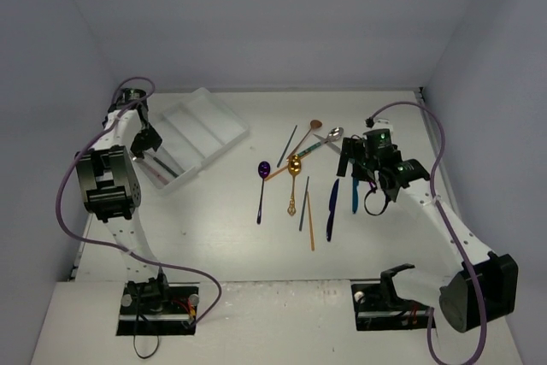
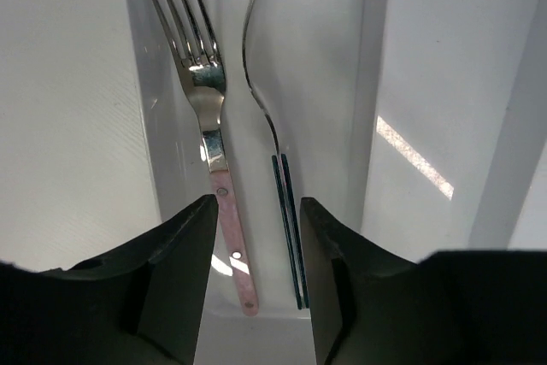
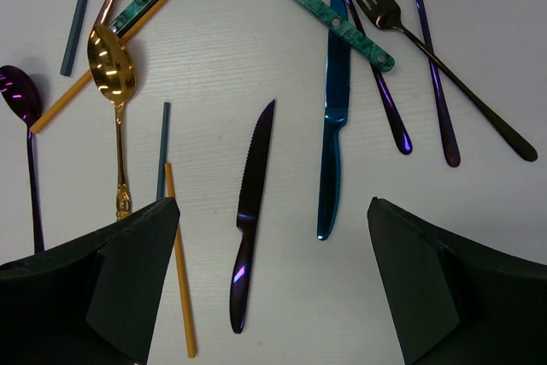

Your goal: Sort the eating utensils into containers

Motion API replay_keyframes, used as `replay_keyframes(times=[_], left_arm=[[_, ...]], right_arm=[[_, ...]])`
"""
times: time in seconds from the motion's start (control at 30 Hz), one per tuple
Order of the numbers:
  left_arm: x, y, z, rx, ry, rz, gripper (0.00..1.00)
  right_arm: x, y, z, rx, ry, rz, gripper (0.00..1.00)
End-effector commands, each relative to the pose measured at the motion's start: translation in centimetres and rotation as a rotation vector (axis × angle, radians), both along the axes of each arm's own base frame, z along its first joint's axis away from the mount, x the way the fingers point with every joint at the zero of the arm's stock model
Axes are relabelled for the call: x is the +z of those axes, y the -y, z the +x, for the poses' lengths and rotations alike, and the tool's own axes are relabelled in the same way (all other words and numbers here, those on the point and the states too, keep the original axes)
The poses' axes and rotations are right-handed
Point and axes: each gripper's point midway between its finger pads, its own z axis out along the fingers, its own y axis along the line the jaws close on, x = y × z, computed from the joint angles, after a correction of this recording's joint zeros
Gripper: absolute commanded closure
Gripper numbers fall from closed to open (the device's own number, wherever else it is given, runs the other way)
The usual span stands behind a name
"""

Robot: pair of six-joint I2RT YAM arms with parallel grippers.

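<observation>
My left gripper (image 2: 256, 203) hangs over the near end of the white tray (image 1: 209, 117), its jaws a little apart and gripping nothing. Below it, in one compartment (image 2: 376, 83), lie a pink-handled silver fork (image 2: 214, 143) and a teal-handled utensil on its edge (image 2: 286, 211). My right gripper (image 3: 272, 203) stands wide open above the loose utensils on the table. A purple knife (image 3: 252, 211) and a blue knife (image 3: 335, 126) lie between its fingers. Around them are a green-handled knife (image 3: 338, 23), a purple fork, a black fork, a gold spoon (image 3: 111, 61) and an orange chopstick (image 3: 179, 271).
More utensils spread across the table's middle: a purple spoon (image 1: 261, 179), a copper spoon (image 1: 314, 126) and a dark chopstick (image 1: 287, 144). The tray sits at the back left, angled. The enclosure's walls stand close on both sides.
</observation>
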Motion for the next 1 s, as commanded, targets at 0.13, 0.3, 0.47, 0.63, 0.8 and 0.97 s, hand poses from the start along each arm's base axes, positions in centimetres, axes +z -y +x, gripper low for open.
replay_keyframes(times=[0.13,0.3,0.47,0.63,0.8,0.97], left_arm=[[10.6,1.6,1.1,-0.059,0.273,-0.022,0.39],[14.9,9.1,-0.5,-0.266,0.381,-0.106,0.32],[16.4,15.9,-4.3,-0.460,0.423,-0.170,0.31],[16.5,19.2,-8.0,-0.559,0.448,-0.224,0.31],[16.1,20.3,-10.9,-0.606,0.451,-0.252,0.31],[15.9,20.6,-12.4,-0.635,0.454,-0.256,0.31]], right_arm=[[1.5,3.3,4.7,-0.101,0.026,-0.046,0.11],[-1.0,6.6,6.7,-0.178,-0.057,-0.083,0.20],[-2.4,8.7,8.5,-0.221,-0.102,-0.064,0.33],[-5.0,9.8,9.2,-0.208,-0.172,-0.106,0.38],[-8.1,12.1,9.0,-0.171,-0.258,-0.155,0.41],[-9.5,13.3,9.1,-0.007,-0.292,-0.195,0.45]])
